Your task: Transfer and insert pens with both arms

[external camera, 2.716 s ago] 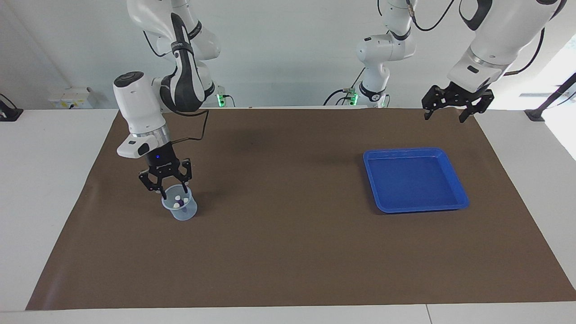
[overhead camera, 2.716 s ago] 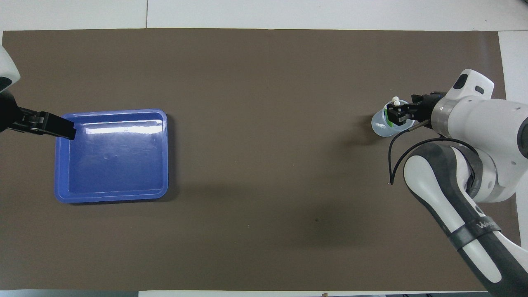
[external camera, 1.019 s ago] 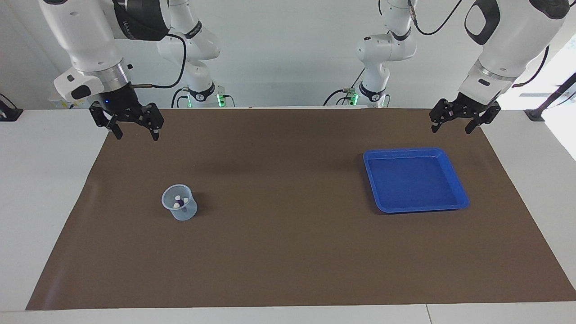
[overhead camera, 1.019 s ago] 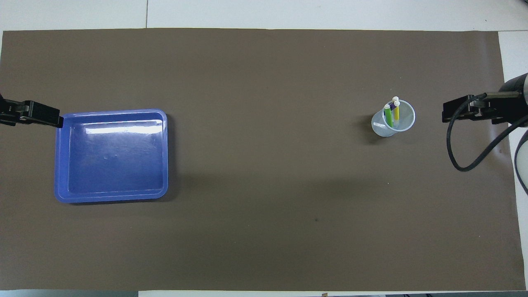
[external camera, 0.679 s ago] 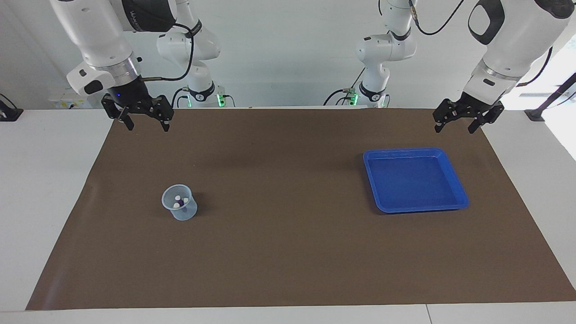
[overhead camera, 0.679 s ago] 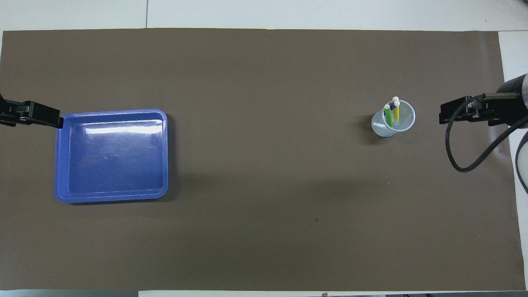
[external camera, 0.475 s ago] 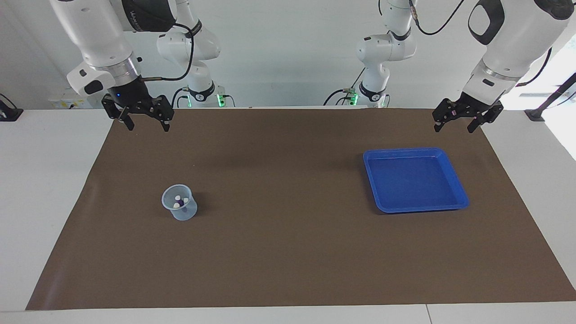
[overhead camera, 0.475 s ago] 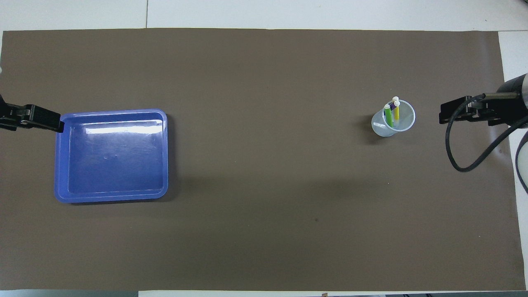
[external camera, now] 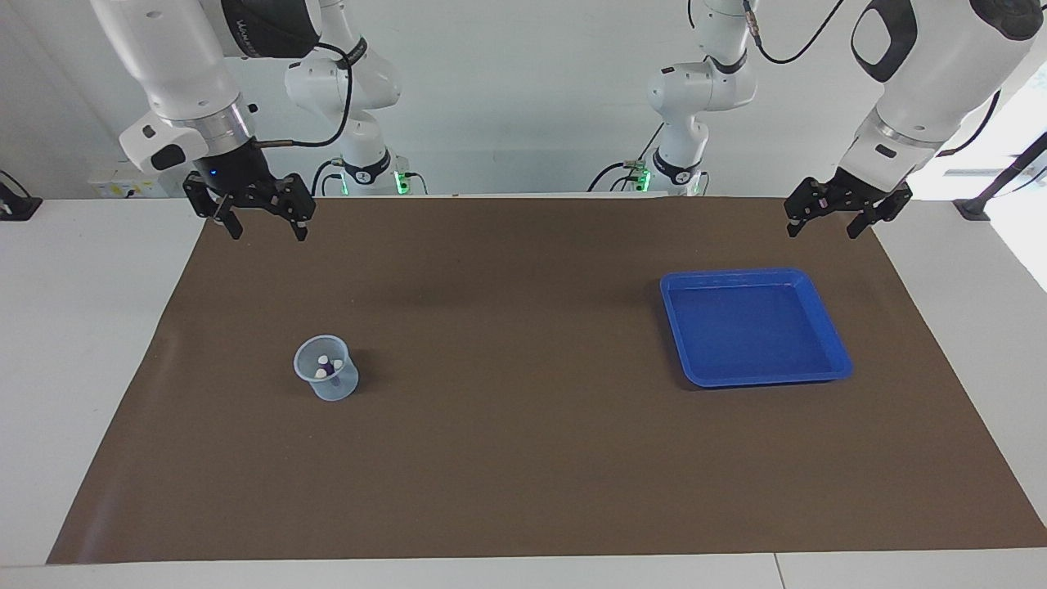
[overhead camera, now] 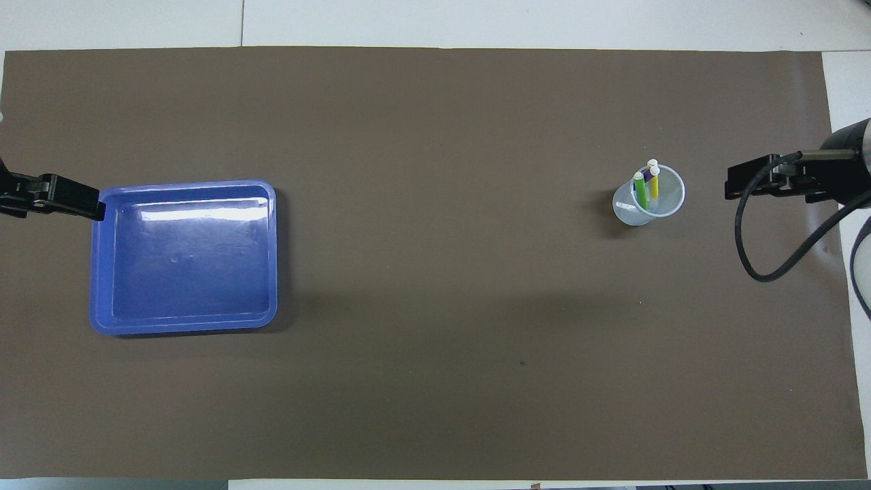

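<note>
Three pens, green (overhead camera: 639,192), purple (overhead camera: 647,181) and yellow (overhead camera: 654,182), stand upright together in a clear plastic cup (external camera: 326,381) (overhead camera: 646,204) toward the right arm's end of the table. Only their whitish caps (external camera: 325,361) show in the facing view. My right gripper (external camera: 268,236) hangs open and empty high over the brown mat, well clear of the cup. At the left arm's end, my left gripper (external camera: 821,233) is open and empty too, high over the tray's side of the mat.
An empty blue tray (external camera: 676,327) (overhead camera: 184,184) lies on the brown mat (external camera: 523,458) toward the left arm's end. Two smaller white arms (external camera: 695,90) with green lights stand at the robots' end of the table. White tabletop surrounds the mat.
My right gripper has left the cup, risen and moved a little sideways, empty; over the last half second it barely moves. The left gripper has shifted only slightly.
</note>
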Tool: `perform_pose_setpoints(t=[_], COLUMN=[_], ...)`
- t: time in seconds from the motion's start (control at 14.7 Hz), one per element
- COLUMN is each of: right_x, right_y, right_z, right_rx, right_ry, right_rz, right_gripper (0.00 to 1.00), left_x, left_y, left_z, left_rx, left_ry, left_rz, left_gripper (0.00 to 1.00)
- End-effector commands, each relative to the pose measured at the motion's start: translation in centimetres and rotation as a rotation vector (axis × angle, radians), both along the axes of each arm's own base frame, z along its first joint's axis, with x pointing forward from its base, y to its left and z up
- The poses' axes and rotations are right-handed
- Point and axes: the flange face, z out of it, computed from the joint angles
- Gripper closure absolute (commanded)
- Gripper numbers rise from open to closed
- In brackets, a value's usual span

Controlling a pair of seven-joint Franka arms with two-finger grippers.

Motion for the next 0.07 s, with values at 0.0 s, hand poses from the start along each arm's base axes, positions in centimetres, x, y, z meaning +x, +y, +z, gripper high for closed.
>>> perform_pose_setpoints(t=[0.0], right_x=[-0.46], right_y=[-0.11], right_z=[-0.15], right_rx=[0.004], right_ry=[-0.005], right_rz=[-0.009], right_gripper=[0.0], left_x=[-0.38], left_y=[0.22], left_z=[0.42], left_rx=[-0.007], left_ry=[0.007], left_rz=[0.009], left_gripper=[0.0])
